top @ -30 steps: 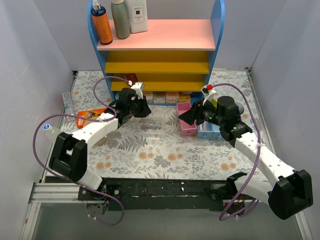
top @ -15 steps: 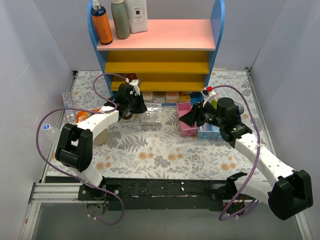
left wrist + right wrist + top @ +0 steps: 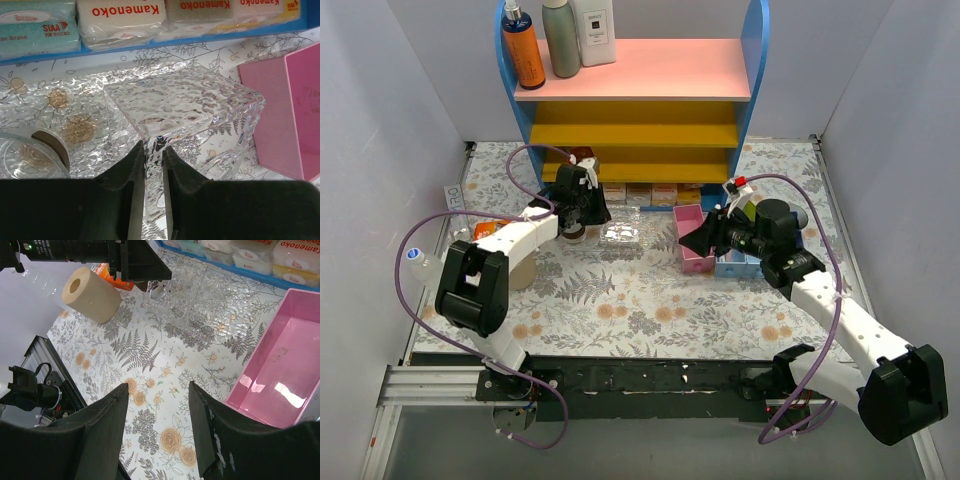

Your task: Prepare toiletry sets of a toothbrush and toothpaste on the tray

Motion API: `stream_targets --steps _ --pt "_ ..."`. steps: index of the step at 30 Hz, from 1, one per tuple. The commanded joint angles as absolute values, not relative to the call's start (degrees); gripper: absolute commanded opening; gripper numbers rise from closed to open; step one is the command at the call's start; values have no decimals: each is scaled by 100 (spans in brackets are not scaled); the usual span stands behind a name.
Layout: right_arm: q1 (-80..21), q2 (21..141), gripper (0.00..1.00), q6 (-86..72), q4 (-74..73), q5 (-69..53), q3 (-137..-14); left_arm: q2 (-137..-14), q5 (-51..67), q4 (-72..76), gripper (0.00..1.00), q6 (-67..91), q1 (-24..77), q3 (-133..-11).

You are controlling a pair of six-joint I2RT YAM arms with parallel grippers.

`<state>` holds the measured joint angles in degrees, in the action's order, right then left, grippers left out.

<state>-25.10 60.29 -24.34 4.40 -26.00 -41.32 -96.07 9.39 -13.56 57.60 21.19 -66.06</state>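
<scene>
The left wrist view shows what the top view cannot: the left gripper (image 3: pixel 154 149) is clamped on the near wall of the tray (image 3: pixel 185 100), the rim pinched between its fingers. The tray lies on the table (image 3: pixel 650 300) just in front of the bottom shelf (image 3: pixel 640 172), between a cup (image 3: pixel 31 156) and the pink bin (image 3: pixel 287 115). The right gripper (image 3: pixel 159 385) hangs near the pink bin, fingers apart and holding nothing. From above, the tray's edges are hard to trace. The cup is partly cut off.
</scene>
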Motion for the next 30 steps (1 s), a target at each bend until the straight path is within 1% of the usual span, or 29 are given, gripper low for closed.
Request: stream_targets --steps 1,20,24,25,28,30 --pt "-2470 5871 59 -2461 659 -2619 -4043 -9580 800 -1371 0 5669 2057 -6882" --pt "-2461 5880 59 -2496 668 -2628 -3964 -9826 703 -1547 0 5651 2057 -6978" --pt "-2461 5880 59 -2505 677 -2628 -3955 -9809 624 -1564 6 5634 2057 -6987" --pt "-2461 5889 59 -2505 677 -2628 -3946 -9800 598 -1564 11 5625 2057 -6996" --pt "-2461 5897 59 -2514 686 -2637 -3929 -9800 598 -1564 19 5599 2057 -7013" --pt "-2461 5897 59 -2522 694 -2637 -3920 -9817 589 -1564 20 5590 2057 -7022"
